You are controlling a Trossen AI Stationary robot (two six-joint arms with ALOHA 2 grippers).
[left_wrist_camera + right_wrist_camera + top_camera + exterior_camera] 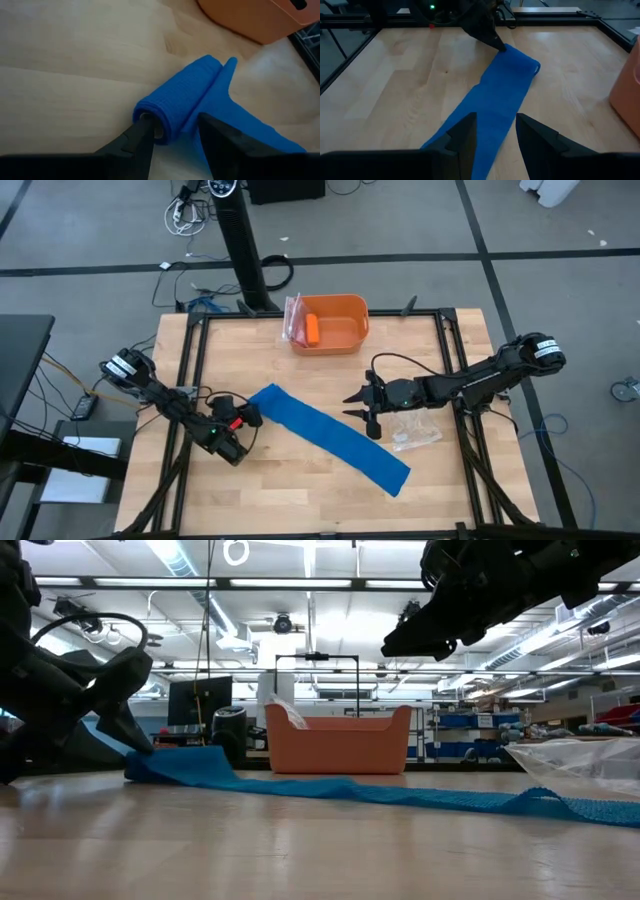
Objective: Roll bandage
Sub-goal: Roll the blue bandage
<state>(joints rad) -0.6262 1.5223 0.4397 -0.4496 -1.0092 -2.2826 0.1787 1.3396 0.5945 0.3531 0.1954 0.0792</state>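
The bright blue bandage (330,435) lies as a long strip slanting across the wooden table, from left of centre toward the near right. Its left end is wound into a short roll (175,100) that rests on the table. My left gripper (245,418) is at that rolled end and part open; it also shows in the low view (125,710). My right gripper (367,408) is open and empty, hovering above the strip's middle (495,100), clear of it (430,630). My left gripper has the near end of the bandage's roll (160,127) between its two fingers. One fingertip (145,131) is at the roll's open end, and the other (212,132) is over the flat strip beside it. The fingers come in low from the table's left, along the roll. The roll rests on the table.
An orange bin (352,308) stands at the far middle, holding a small orange cylinder (313,328) and a clear bag. A crinkly clear plastic bag (415,430) lies just right of the strip, under my right arm. Black frame rails border the table.
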